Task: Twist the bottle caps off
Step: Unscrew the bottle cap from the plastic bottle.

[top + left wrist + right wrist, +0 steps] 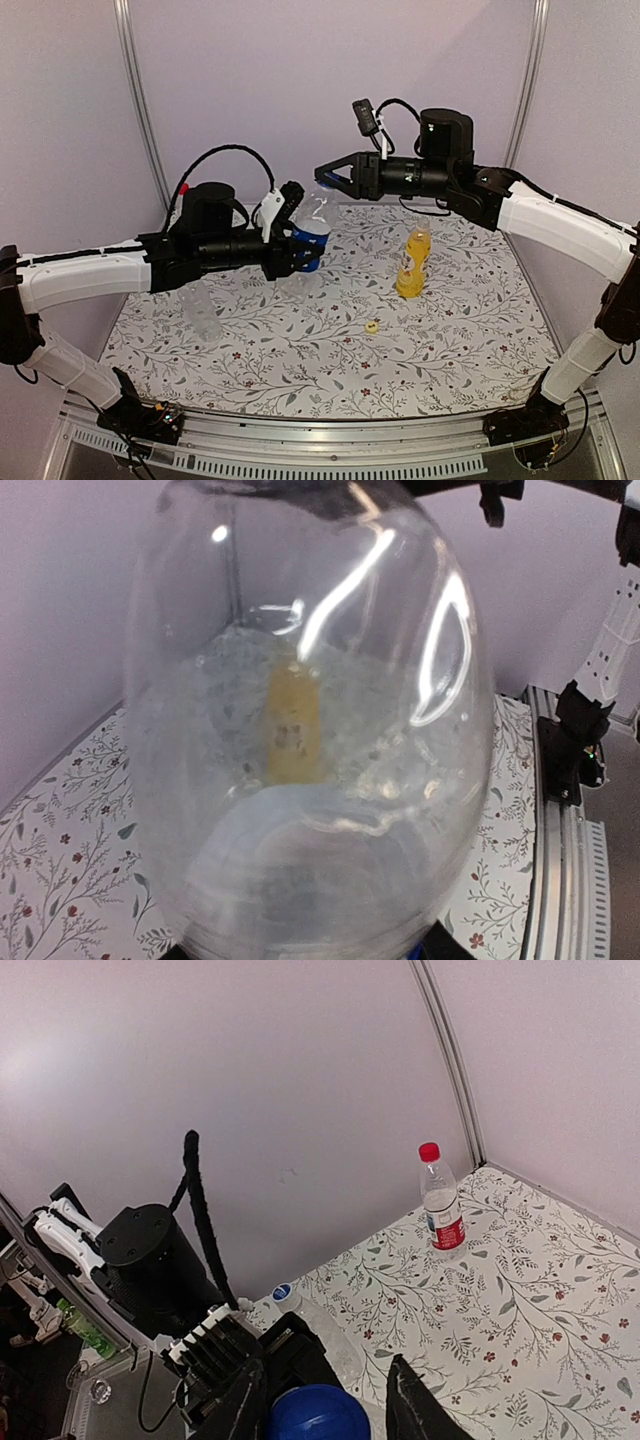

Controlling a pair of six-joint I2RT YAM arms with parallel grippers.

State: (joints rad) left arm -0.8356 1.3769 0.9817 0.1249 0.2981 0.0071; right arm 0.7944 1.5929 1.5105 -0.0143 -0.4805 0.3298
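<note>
- Mid-scene, aloft: blue-label bottle, clenched at its label by my left gripper.
- At its 12 o'clock: blue cap, flanked by my right gripper; pinched or not, I cannot tell.
- At its 3 o'clock: yellow bottle, standing, apparently uncapped.
- Step, as I judge it: seating on the cap.
- Next calls for: a firm pinch, then a twist against my left hold.

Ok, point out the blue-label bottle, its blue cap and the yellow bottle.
blue-label bottle (314, 234), top view, on its label.
blue cap (318, 1417), right wrist view, on its top.
yellow bottle (412, 268), top view, on its body.
</note>
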